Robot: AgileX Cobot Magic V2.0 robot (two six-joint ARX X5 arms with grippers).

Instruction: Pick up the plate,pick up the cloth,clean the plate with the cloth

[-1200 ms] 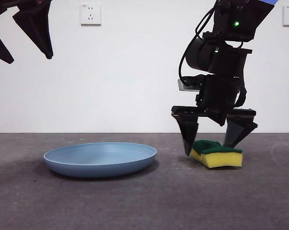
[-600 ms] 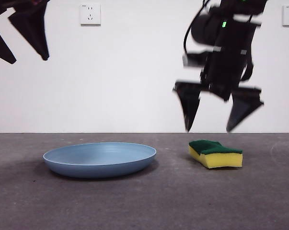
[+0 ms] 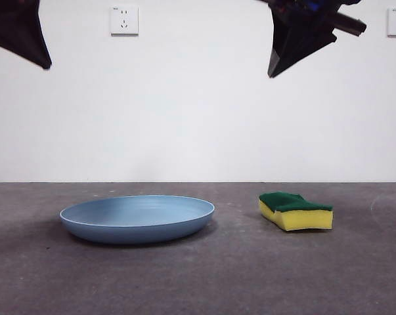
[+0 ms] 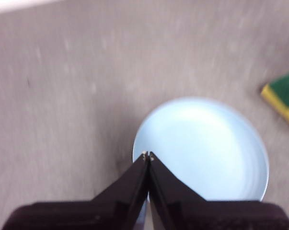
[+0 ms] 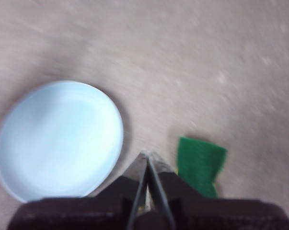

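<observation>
The plate point(image 3: 137, 218) — round, shallow, light blue with a low raised rim — lies flat and upright on the grey surface point(image 3: 198, 275), nothing in it. Well apart from it lies the sponge point(image 3: 295, 210) — a small yellow block with wavy edges, its dark green scouring face turned up, resting on the surface.

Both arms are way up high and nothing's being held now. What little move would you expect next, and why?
Probably the left gripper draws back from the plate, staying high and shut. The plate lies flat on the table, right below that gripper, whose fingers are shut. The sponge sits apart, let go, below the shut right gripper.
</observation>
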